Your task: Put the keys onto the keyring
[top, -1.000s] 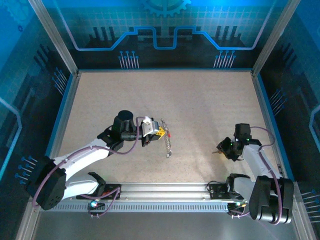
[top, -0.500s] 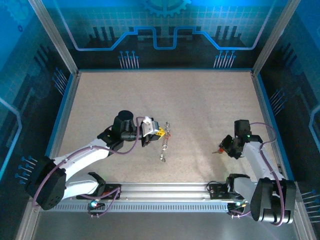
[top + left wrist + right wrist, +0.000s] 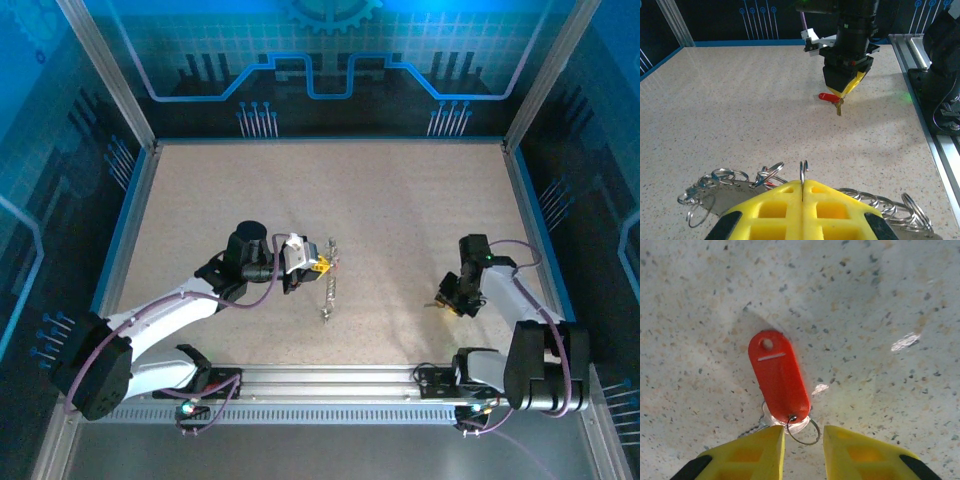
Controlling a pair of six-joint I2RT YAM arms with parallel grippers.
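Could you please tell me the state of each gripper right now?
Left gripper: shut on the keyring.
Right gripper: jaws apart around a red-tagged key; grip unclear.

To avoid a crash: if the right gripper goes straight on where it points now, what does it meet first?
Probably the small ring on the red tag, lying just ahead of the right gripper's open jaws; the table lies right behind it. Depth is unclear.

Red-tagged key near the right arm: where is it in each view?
Top external: red-tagged key lower right, at the right gripper tip.
Left wrist: red-tagged key upper centre, at that gripper's tip.
Right wrist: red-tagged key centre-left, just ahead of the jaws.
Shared landmark: the right gripper, next to it everywhere.
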